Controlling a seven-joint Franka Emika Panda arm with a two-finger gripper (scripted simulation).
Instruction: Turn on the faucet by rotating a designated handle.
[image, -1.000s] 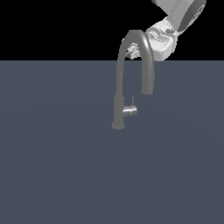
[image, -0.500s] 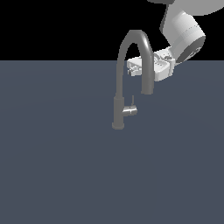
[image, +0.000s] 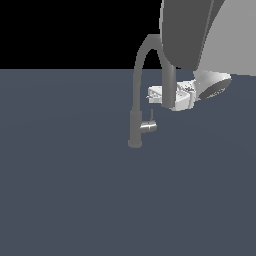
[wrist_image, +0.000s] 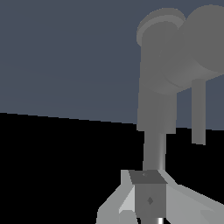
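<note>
— Where is the faucet (image: 136, 115) standing?
— On the dark counter (image: 65, 190), its handle (image: 148, 127) sticking out toward the exterior view's right.
— And the gripper (image: 154, 93)?
— Hovering behind the spout, above the handle; I cannot tell how its jaws are sitting.

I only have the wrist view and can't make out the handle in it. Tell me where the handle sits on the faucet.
Observer: In the exterior view the handle is a silver stub low on the faucet column, sticking out toward the exterior view's right.
Operator: Give me the gripper's position against it.
Observer: The gripper shows higher than the handle and is not touching it. It is partly hidden behind the spout.
Operator: Report the lever pin.
Observer: A thin pin stands up from the stub, with nothing touching it.
</note>
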